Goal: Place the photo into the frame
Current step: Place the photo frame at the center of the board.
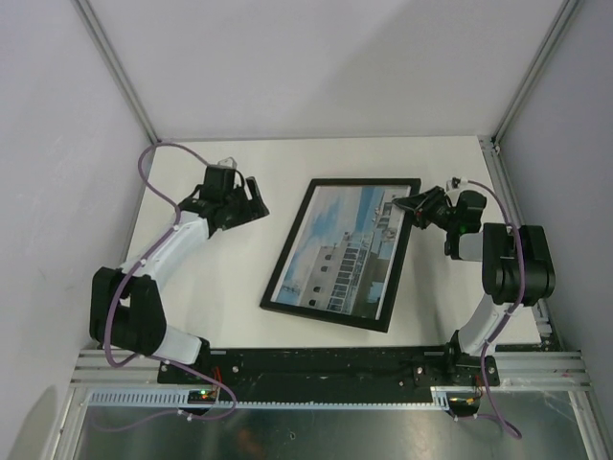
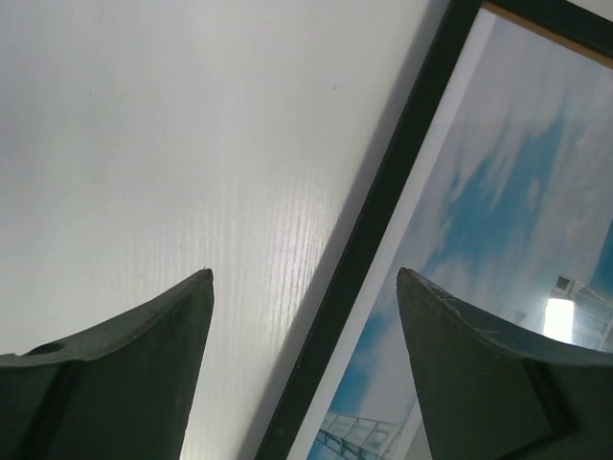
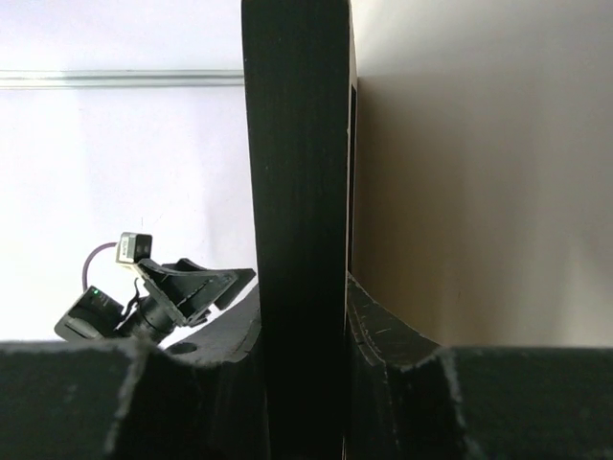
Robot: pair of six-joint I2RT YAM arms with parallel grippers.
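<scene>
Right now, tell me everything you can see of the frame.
The frame is a large thin rectangle, black-edged, with a brown back. Behind its shiny glazing sits the photo of a white building and blue sky. It sits askew on the white table. The right claw is shut on its right edge; the left claw is open, apart.

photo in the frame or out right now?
In, apparently: top view shows the photo filling the frame inside its black border; left wrist view shows it meeting that border.
</scene>
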